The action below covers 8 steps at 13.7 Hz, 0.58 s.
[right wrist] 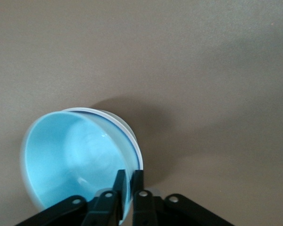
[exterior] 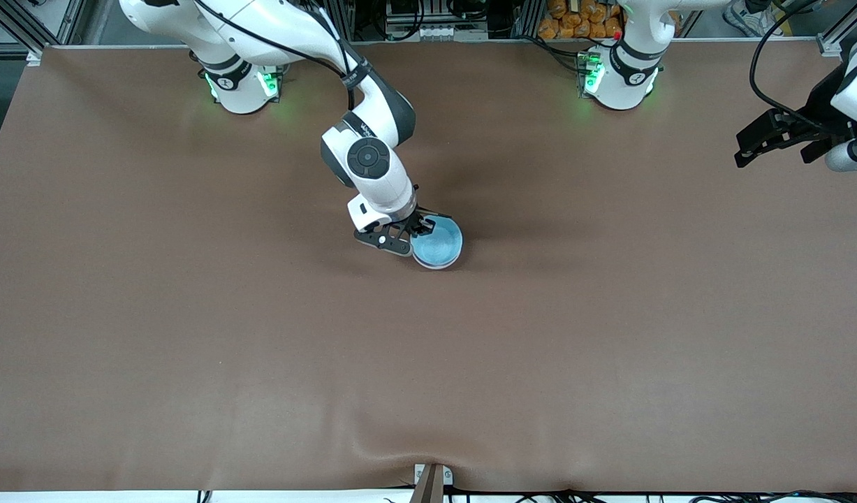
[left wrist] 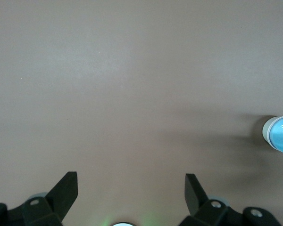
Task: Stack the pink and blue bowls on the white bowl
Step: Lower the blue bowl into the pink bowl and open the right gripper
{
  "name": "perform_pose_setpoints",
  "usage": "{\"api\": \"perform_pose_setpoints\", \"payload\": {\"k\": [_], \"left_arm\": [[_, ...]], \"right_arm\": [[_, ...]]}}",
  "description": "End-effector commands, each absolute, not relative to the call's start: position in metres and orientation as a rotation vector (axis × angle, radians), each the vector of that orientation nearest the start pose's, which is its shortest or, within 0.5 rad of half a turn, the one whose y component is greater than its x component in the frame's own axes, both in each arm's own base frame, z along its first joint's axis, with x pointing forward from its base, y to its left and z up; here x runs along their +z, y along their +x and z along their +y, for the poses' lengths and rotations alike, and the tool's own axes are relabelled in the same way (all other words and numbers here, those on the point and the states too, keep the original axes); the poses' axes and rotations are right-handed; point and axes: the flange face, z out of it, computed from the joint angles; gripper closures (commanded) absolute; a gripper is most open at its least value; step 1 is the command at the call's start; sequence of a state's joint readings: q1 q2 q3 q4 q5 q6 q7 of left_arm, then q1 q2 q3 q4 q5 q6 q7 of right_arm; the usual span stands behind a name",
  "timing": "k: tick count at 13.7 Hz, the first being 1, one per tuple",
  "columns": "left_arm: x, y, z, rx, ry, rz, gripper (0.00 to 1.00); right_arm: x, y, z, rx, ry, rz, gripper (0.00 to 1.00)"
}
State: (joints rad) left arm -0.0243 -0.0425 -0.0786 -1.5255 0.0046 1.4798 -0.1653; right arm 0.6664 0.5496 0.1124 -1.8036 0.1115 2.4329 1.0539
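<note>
The right gripper [exterior: 415,232] is bent down mid-table, clamped on the blue bowl's [exterior: 437,242] rim. The left gripper [exterior: 777,143] is held aside, spread apart. The bowl is nested in a white bowl [right wrist: 114,117]

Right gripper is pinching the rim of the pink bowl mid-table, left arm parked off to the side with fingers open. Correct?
Not quite: the bowl is blue, not pink. The right wrist view shows the right gripper shut on the rim of the blue bowl, which sits in a white-rimmed bowl mid-table. The left gripper does wait at the left arm's end of the table, fingers open.
</note>
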Motion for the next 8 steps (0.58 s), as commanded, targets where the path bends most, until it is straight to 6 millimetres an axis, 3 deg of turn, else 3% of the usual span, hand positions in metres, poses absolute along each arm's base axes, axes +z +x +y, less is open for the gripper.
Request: {"api": "perform_pose_setpoints", "payload": {"k": [1,4,8], "left_arm": [[0.659,0.528,-0.056,-0.012,-3.128,-0.083,0.0],[0.658,0.53,-0.056,-0.019,-3.131,-0.078,0.0],[0.656,0.531,-0.056,-0.012,-3.13,-0.071,0.0]], "right_arm": [[0.267,0.485,0.465,0.025,-2.927,0.596,0.0],[0.315,0.521,0.432,-0.166,-2.941,0.552,0.0],[0.371,0.567,0.337,-0.19,-3.084,0.325,0.0]]}}
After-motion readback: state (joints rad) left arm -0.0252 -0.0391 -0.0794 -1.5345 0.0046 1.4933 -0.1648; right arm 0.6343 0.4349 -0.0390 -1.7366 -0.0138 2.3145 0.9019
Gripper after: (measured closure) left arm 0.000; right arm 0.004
